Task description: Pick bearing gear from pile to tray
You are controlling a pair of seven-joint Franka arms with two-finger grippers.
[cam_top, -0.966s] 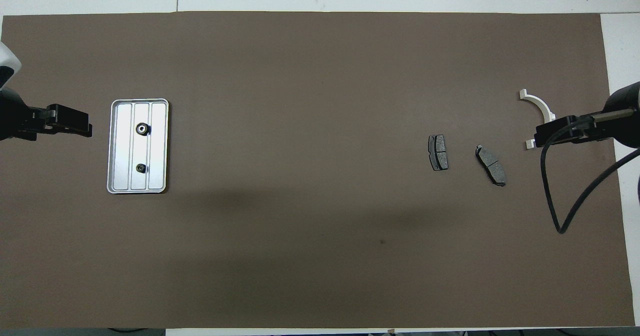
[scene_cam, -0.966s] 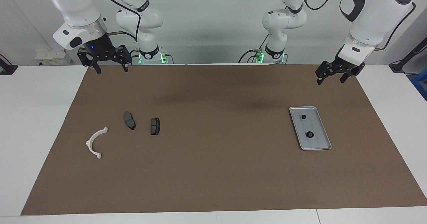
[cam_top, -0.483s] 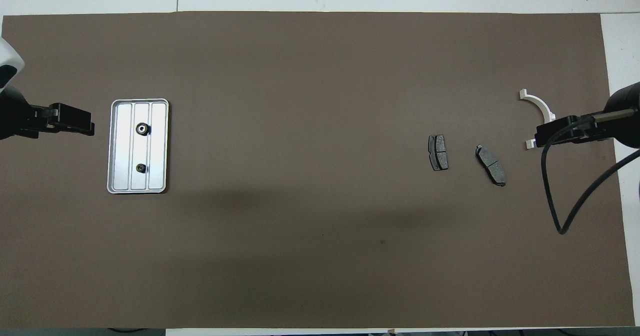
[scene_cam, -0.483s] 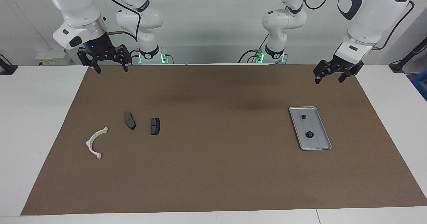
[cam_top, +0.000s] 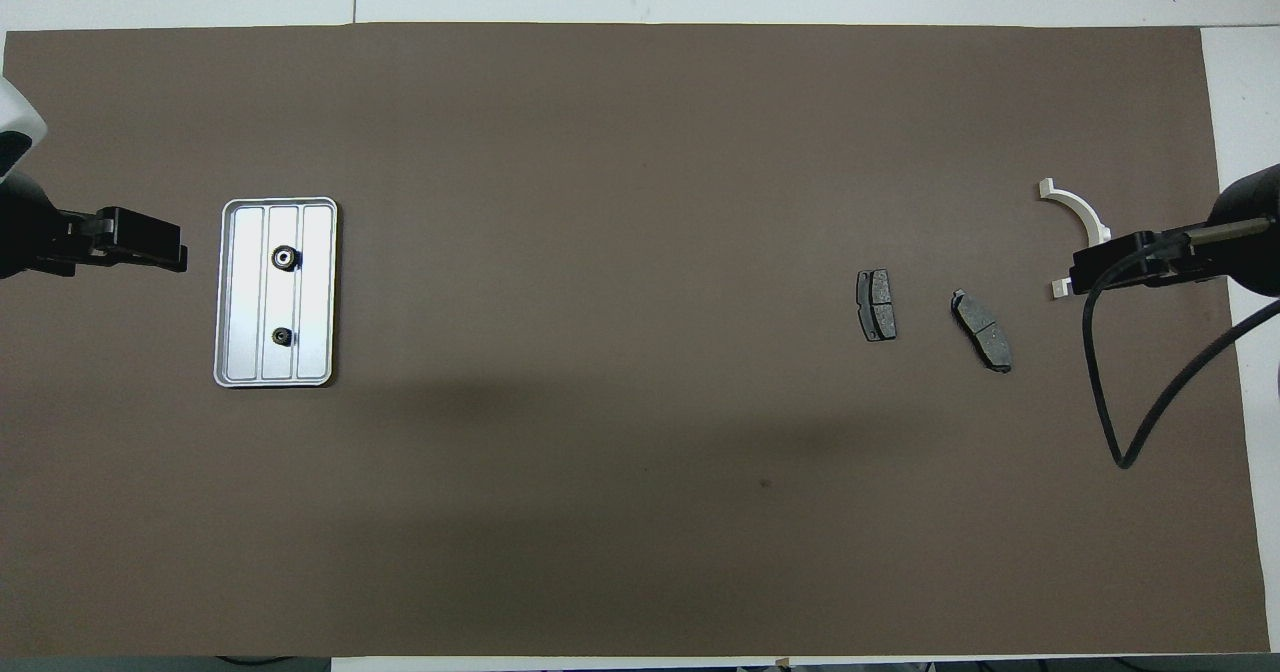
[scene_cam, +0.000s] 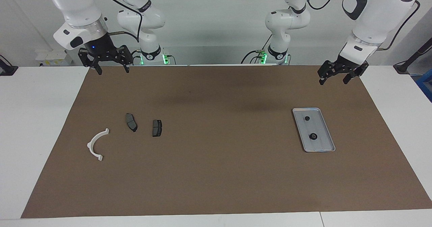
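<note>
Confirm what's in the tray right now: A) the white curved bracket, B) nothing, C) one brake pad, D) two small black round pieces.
D: two small black round pieces lie in the tray, one nearer the robots than the other.

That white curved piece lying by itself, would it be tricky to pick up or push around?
The white curved bracket looks like thin rigid plastic, so probably light and stiff. It lies flat on the brown mat, so it is unlikely to roll. Pushed at one end, its open arc would likely pivot rather than slide straight.
</note>
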